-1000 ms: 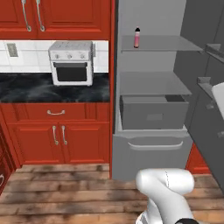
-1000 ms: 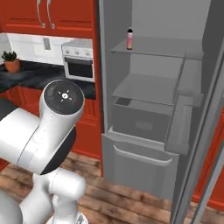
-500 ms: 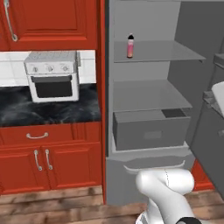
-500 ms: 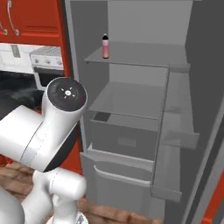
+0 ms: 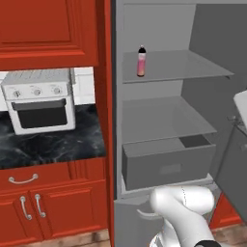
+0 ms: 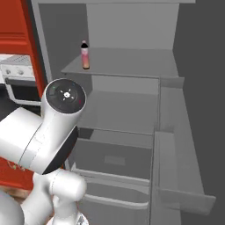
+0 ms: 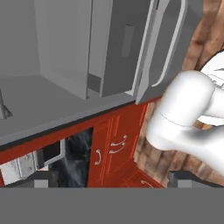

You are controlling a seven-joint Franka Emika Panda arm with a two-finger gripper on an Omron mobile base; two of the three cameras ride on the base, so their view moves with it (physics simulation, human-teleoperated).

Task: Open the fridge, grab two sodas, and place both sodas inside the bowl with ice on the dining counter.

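The grey fridge (image 5: 164, 116) (image 6: 127, 110) stands open right in front of me, its shelves bare but for one soda. That soda (image 5: 141, 61) (image 6: 85, 55), a slim pink-to-orange bottle with a dark cap, stands upright at the left of the upper shelf. My gripper (image 7: 116, 181) is open, its two dark fingertips far apart with nothing between them. The rolled hand view looks across the fridge (image 7: 61, 43) interior and its lower drawer front with a bar handle (image 7: 168, 48). My white arm rises low in the left base view, but in the right one it reaches to just below the soda's height. The bowl and the dining counter are out of view.
The open fridge door (image 6: 176, 145) with its shelves juts out on the right. A grey drawer (image 5: 166, 161) sits under the lower shelf. Left of the fridge, a white toaster oven (image 5: 41, 99) stands on a black counter (image 5: 48, 144) between red cabinets (image 5: 48, 29).
The whole picture has shifted and the fridge has grown larger: the base has driven closer to the fridge. The soda has stayed on its shelf, and the gripper has stayed open.
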